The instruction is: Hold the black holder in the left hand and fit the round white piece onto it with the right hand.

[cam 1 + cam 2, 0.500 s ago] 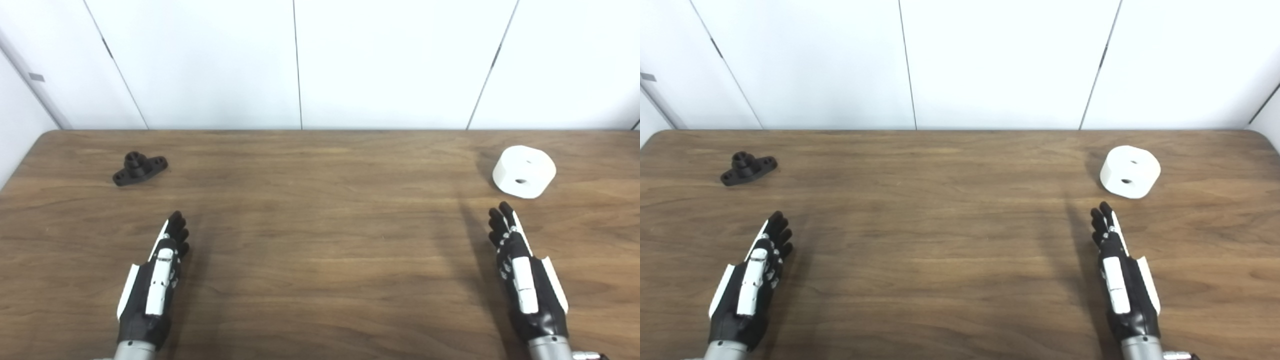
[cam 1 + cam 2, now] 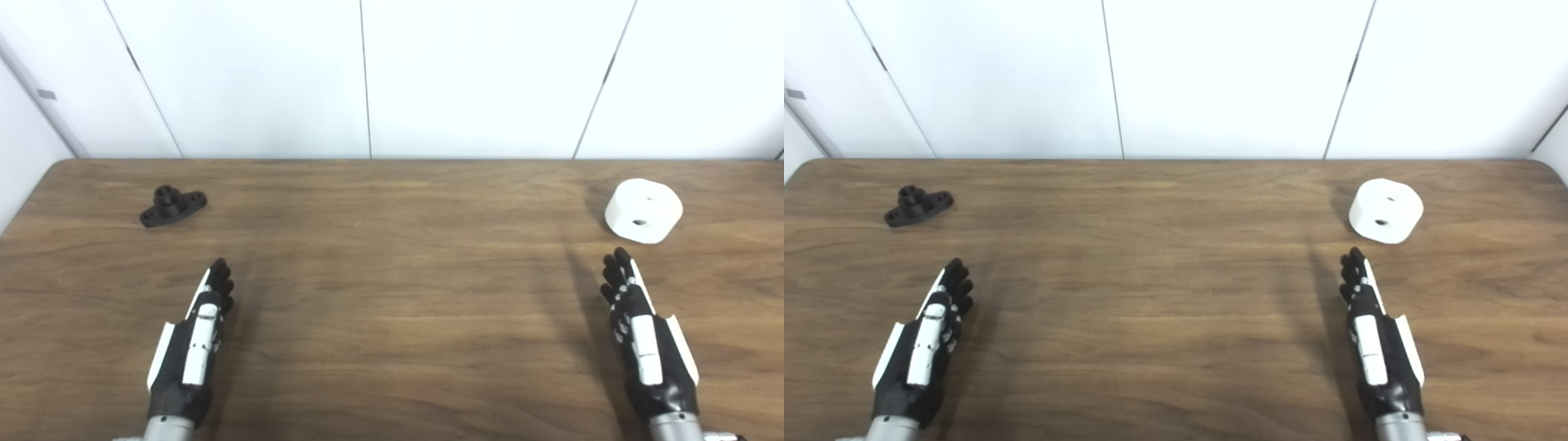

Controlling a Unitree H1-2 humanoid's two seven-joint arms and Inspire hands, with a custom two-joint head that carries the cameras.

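Nothing moved: black holder [image 2: 172, 206] lies beyond left hand [image 2: 193, 349]

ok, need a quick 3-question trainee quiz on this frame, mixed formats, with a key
1. True or false: the left robot hand already holds the black holder.
2. Multiple choice: where is the round white piece? A) far right of the table, beyond the right robot hand; B) table centre; C) mounted on the holder.
3. Fill in: both robot hands hold ____.

Key
1. False: the holder lies on the table at far left, apart from the hand.
2. A.
3. Nothing: fingers extended, neither hand touching a part.
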